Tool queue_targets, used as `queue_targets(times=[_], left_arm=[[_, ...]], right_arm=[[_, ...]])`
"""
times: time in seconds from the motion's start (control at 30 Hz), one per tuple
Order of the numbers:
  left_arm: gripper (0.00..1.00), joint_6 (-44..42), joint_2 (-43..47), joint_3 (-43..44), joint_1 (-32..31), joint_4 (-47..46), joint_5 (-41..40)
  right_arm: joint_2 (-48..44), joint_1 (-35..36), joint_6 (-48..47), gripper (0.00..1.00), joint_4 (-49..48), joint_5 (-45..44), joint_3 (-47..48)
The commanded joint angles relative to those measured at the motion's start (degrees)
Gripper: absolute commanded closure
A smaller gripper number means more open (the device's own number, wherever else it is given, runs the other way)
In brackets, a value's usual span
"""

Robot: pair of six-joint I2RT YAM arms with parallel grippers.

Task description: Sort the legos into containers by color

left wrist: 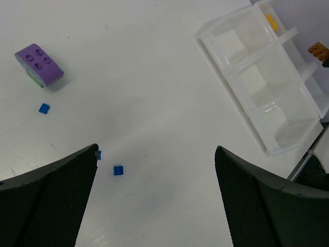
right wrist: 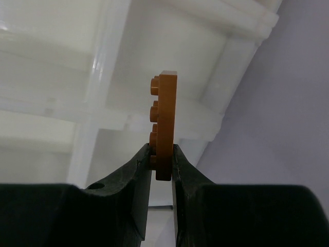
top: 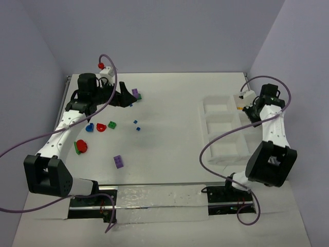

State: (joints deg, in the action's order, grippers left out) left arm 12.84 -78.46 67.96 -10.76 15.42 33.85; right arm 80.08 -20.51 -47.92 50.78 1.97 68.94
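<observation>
Right gripper (right wrist: 162, 154) is clamped on a thin orange studded plastic plate (right wrist: 167, 118) held on edge, long axis running out past the fingertips, over the middle right-hand compartment of the white divided plastic tray (right wrist: 103, 77), which lies straight ahead, while the left gripper (left wrist: 157, 149) gapes well apart across the table.

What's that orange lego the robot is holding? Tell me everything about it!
The orange lego is a thin, flat, plastic-looking plate with round studs on one face. It stands upright on edge, its lower end pinched between the jaws of the right gripper, over the white tray. Nothing else touches it.
</observation>
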Motion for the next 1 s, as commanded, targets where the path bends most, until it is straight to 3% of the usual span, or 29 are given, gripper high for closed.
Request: queue_targets(times=[0.0, 0.17, 0.33, 0.4, 0.47, 0.6, 0.77, 0.83, 0.9, 0.97], left_arm=[[0.01, -2.8, -0.3, 1.0, 0.0, 1.1, -3.7], [0.01, -4.2, -0.4, 1.1, 0.3, 1.3, -7.5], [0.01, -4.7, -1.2, 1.2, 1.0, 1.2, -8.8], [0.01, -5.1, -1.6, 1.5, 1.5, 1.9, -9.6], [0.01, -5.4, -1.9, 1.6, 1.9, 1.8, -10.6], [0.01, -5.4, -2.3, 2.1, 3.2, 1.0, -15.3], [0.01, -0.9, -3.9, 3.5, 4.5, 0.2, -23.5], [0.01, 3.5, -5.6, 4.1, 4.6, -0.8, -30.2], [0.01, 7.1, -7.6, 5.8, 4.8, -0.8, -36.2], [0.01, 10.1, -10.4, 8.1, 5.0, -0.2, -42.4]], right_arm=[[4.8, -1.5, -3.3, 1.00, 3.1, -1.9, 5.2], [8.9, -1.7, -2.9, 0.99, 3.0, -1.8, 6.8], [12.8, -1.7, -1.9, 0.89, 3.0, -1.7, 9.1], [13.9, -1.7, -1.8, 0.78, 3.1, -1.8, 9.5], [14.2, -1.7, -1.9, 0.58, 2.8, -1.9, 9.5], [15.2, -1.7, -1.4, 0.37, 3.3, -1.9, 10.3], [15.4, -1.6, -0.5, 0.27, 4.0, -1.5, 12.0], [14.7, -1.4, 0.6, 0.17, 5.3, -0.1, 13.9], [13.8, -0.9, 2.9, 0.00, 6.0, 1.5, 15.5], [12.8, 0.3, 5.1, 0.00, 6.7, 3.7, 17.5]])
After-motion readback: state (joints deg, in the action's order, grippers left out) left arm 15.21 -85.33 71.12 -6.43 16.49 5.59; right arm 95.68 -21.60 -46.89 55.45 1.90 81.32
